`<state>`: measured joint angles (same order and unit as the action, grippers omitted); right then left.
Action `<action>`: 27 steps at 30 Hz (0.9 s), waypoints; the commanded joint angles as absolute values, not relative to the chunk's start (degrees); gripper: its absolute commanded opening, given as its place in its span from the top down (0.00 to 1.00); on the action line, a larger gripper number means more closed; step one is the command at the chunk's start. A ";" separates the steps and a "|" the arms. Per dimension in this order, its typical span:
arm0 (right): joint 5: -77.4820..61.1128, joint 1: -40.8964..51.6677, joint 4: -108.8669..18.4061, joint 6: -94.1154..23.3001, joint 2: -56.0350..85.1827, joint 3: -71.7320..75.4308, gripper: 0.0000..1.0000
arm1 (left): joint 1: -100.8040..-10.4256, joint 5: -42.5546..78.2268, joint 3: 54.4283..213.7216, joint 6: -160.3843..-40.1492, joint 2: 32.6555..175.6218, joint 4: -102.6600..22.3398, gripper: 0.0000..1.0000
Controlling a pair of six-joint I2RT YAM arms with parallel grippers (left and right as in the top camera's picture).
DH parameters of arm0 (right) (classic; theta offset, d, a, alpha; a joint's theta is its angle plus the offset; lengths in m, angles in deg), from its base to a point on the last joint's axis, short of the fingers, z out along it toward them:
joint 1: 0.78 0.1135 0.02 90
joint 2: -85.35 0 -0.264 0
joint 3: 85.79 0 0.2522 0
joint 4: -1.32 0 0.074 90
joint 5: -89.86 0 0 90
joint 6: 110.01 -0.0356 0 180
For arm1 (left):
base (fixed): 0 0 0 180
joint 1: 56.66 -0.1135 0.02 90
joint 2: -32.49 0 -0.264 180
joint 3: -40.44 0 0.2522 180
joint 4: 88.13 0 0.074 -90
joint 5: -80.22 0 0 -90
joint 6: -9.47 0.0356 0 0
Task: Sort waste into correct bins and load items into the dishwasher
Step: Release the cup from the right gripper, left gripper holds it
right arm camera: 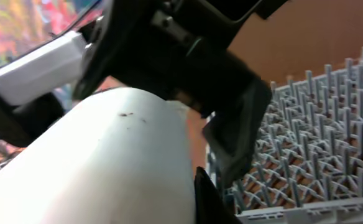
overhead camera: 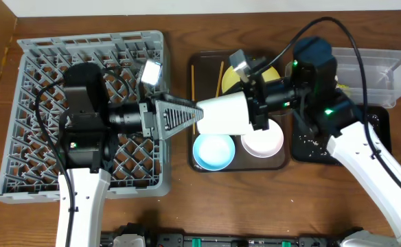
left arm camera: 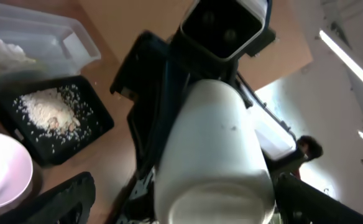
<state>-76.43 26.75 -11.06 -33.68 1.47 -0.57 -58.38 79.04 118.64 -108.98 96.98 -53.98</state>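
Observation:
A white cup point(overhead camera: 224, 113) hangs on its side above the brown serving tray point(overhead camera: 202, 63). My right gripper point(overhead camera: 255, 113) is shut on its rim end; one dark finger point(right arm camera: 211, 202) lies against the cup point(right arm camera: 107, 162). My left gripper point(overhead camera: 199, 114) stands open at the cup's base. In the left wrist view its fingers point(left arm camera: 63, 199) straddle the cup point(left arm camera: 212, 143) with a gap on the left side. The grey dish rack point(overhead camera: 42, 62) is on the left. On the tray lie a light-blue bowl point(overhead camera: 213, 151), a white bowl point(overhead camera: 262, 143), a pale-yellow plate point(overhead camera: 229, 79) and two chopsticks point(overhead camera: 193, 79).
The black tray point(overhead camera: 379, 120) holding beige crumbs point(left arm camera: 51, 112) sits at the right, with the clear tub point(overhead camera: 379, 72) behind it. The rack's upright pegs point(right arm camera: 318, 155) are just beyond the cup in the right wrist view. Both arms meet over the table's middle.

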 commanded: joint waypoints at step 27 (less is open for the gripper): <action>-71.30 29.42 -8.78 -36.76 2.56 -0.78 0.99 | -49.18 77.37 118.18 -117.37 94.23 -60.34 0.30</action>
